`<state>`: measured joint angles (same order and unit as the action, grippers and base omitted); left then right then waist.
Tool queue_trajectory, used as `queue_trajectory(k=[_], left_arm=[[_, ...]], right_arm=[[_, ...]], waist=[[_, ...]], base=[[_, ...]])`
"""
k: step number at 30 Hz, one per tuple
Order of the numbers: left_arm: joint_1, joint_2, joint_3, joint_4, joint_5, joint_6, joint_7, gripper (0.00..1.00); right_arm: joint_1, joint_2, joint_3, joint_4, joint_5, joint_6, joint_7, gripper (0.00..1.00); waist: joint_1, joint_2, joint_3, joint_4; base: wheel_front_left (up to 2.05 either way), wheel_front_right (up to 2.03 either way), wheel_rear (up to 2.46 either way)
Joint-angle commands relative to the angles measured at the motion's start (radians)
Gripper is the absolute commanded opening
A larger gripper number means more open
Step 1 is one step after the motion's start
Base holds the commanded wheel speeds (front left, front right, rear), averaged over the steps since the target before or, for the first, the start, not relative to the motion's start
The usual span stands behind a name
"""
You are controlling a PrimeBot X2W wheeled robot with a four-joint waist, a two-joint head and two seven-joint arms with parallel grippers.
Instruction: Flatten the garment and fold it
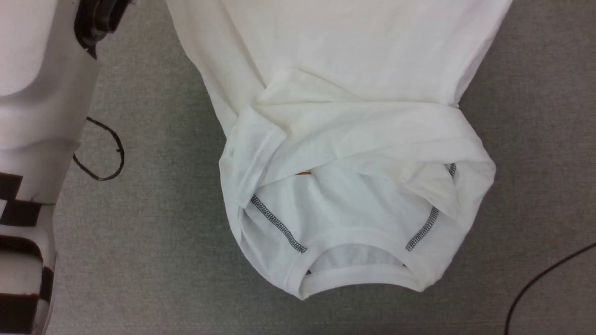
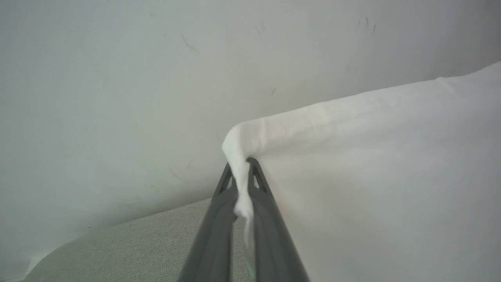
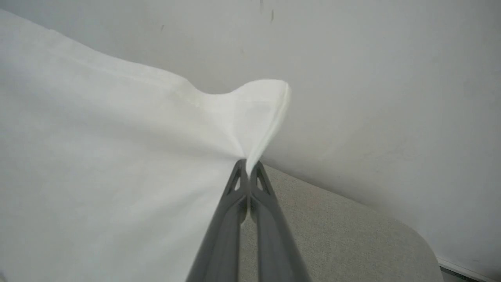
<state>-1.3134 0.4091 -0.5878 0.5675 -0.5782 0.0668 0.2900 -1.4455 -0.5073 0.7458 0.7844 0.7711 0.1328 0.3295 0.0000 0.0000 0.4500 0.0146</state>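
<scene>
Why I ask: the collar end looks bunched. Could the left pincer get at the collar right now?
Probably not. The left pincer is shut on an edge of the shirt, away from the collar lying on the grey surface. Nothing covers the collar, but the pincer would have to let go first.

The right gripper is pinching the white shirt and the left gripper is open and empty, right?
No: the left gripper is also shut on the shirt, as the left wrist view shows. The right gripper is pinching it.
</scene>
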Motion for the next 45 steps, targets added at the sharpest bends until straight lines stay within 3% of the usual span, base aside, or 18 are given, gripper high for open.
queue_trajectory(k=[1,8,15,21,25,30,40,41,42,43,44,45], left_arm=[[0.004,0.005,0.006,0.001,0.002,-0.004,-0.013,0.00],[0.220,0.039,0.060,-0.109,-0.043,0.087,-0.099,0.00],[0.590,0.120,0.094,-0.368,-0.083,0.232,-0.113,0.00],[0.901,0.190,0.111,-0.603,-0.114,0.362,-0.087,0.00],[1.079,0.219,0.113,-0.726,-0.135,0.443,-0.062,0.00],[1.245,0.218,0.092,-0.800,-0.162,0.507,-0.044,0.00],[1.327,0.116,-0.020,-0.699,-0.191,0.477,-0.041,0.00],[1.332,0.104,-0.022,-0.682,-0.201,0.472,-0.043,0.00],[1.335,0.095,-0.022,-0.669,-0.207,0.468,-0.048,0.06],[1.335,0.089,-0.023,-0.656,-0.209,0.464,-0.054,0.47],[1.335,0.084,-0.025,-0.643,-0.211,0.461,-0.056,1.00],[1.333,0.079,-0.026,-0.633,-0.212,0.458,-0.060,1.00]], right_arm=[[0.003,-0.005,0.009,-0.012,0.012,-0.002,-0.013,0.00],[0.162,-0.063,0.089,-0.129,0.094,-0.002,-0.100,0.00],[0.428,-0.133,0.113,-0.268,0.146,-0.002,-0.131,0.00],[0.682,-0.176,0.059,-0.374,0.142,-0.002,-0.100,0.00],[0.855,-0.178,-0.037,-0.434,0.107,-0.002,-0.077,0.00],[1.068,-0.125,-0.202,-0.485,0.017,-0.002,-0.016,0.00],[1.436,0.128,-0.551,-0.664,-0.316,-0.002,0.155,0.00],[1.464,0.155,-0.578,-0.691,-0.344,-0.002,0.174,0.04],[1.488,0.178,-0.598,-0.719,-0.374,-0.002,0.190,0.20],[1.510,0.199,-0.613,-0.743,-0.398,-0.002,0.208,0.40],[1.530,0.219,-0.627,-0.764,-0.416,-0.002,0.225,0.74],[1.548,0.235,-0.639,-0.783,-0.436,-0.002,0.241,1.00]], waist=[[0.0000,0.0000,-0.027,-0.013],[0.0000,0.0000,-0.116,-0.015],[0.0000,0.0000,-0.209,-0.022],[0.0000,0.0000,-0.273,-0.028],[0.0000,0.0000,-0.301,-0.034],[0.0000,0.0000,-0.322,-0.037],[0.0000,0.0000,-0.315,-0.037],[0.0000,0.0000,-0.314,-0.040],[0.0000,0.0000,-0.311,-0.044],[0.0000,0.0000,-0.310,-0.046],[0.0000,0.0000,-0.309,-0.047],[0.0000,0.0000,-0.308,-0.048]], base=[[0.00,0.00,0.00],[0.00,0.00,0.00],[0.00,0.00,0.00],[0.00,0.00,0.00],[0.00,0.00,0.00],[0.00,0.00,0.00],[0.00,0.00,0.00],[0.00,0.00,0.00],[0.00,0.00,0.00],[0.00,0.00,0.00],[0.00,0.00,0.00],[0.00,0.00,0.00]])
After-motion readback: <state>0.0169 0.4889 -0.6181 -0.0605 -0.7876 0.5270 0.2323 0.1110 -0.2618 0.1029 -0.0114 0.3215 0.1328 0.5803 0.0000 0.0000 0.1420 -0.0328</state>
